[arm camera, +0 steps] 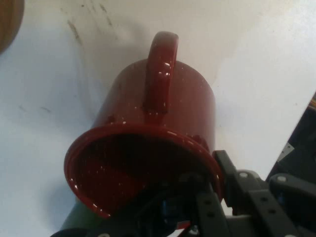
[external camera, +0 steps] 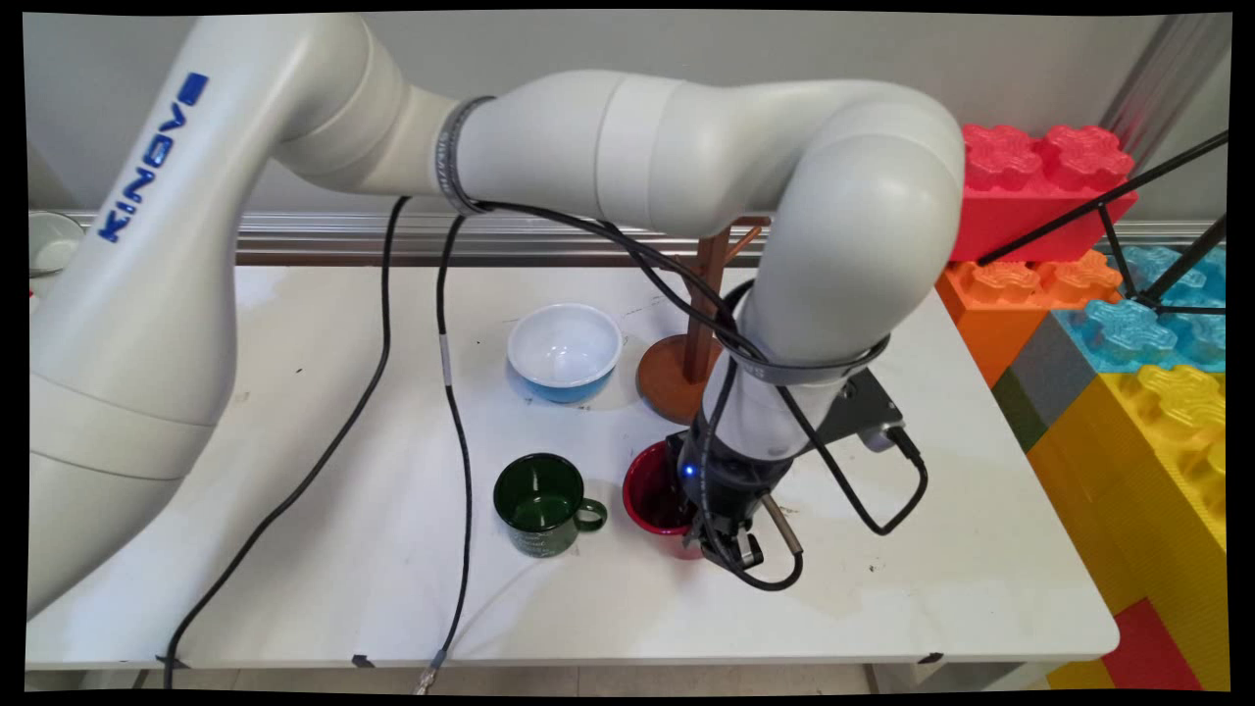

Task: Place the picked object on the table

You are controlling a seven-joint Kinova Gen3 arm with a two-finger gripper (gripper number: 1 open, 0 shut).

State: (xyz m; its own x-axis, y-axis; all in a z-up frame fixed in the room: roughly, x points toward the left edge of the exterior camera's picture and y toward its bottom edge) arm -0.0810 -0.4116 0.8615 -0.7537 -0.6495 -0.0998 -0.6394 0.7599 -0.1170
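The red mug hangs tilted just over the table near the middle of its near edge, the gripper clamped on its rim, one finger inside, slightly lifted, with the green mug just beside.

The arm hides the right side of the red mug and part of the wooden stand. The gripper clamps the mug's rim.

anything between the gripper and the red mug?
Nothing visible. The gripper is already at the red mug, one finger inside its rim and one outside. The green mug stands apart, beside it.
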